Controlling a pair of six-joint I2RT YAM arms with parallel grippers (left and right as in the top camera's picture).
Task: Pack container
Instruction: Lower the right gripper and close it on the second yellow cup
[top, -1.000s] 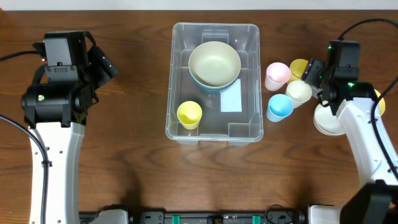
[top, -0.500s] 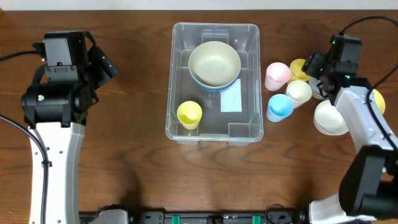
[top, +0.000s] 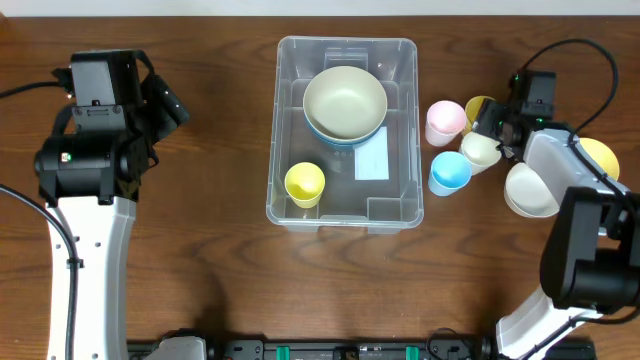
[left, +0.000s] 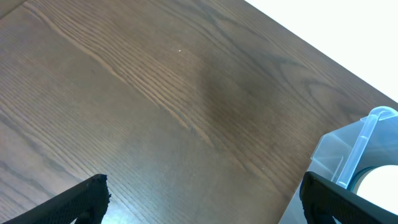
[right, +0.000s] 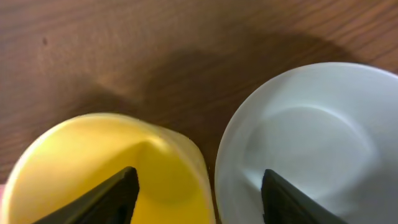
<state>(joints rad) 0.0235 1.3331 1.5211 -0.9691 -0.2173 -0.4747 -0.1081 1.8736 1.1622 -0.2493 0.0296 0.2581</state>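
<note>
The clear container (top: 400, 205) stands mid-table, its corner also showing in the left wrist view (left: 359, 155). It holds a cream bowl (top: 345, 100) nested in a blue one, and a yellow cup (top: 305, 184). Right of it stand a pink cup (top: 446, 120), a second yellow cup (top: 480, 106) (right: 93, 168), a whitish cup (top: 481, 150) (right: 311, 130), a greyish cup and a blue cup (top: 450, 172). My right gripper (top: 497, 128) (right: 202, 199) is open, one finger over the yellow cup, the other over the greyish cup. My left gripper (top: 165, 100) (left: 208, 199) hangs open over bare wood, far left.
A white bowl (top: 530, 190) and a yellow bowl (top: 598, 158) sit at the right edge, beside my right arm. The five cups are crowded together between the container and those bowls. The table's far edge runs just behind the container.
My right gripper has moved back and left onto the yellow and greyish cups, its jaws narrowing a little. The left arm has not moved.
</note>
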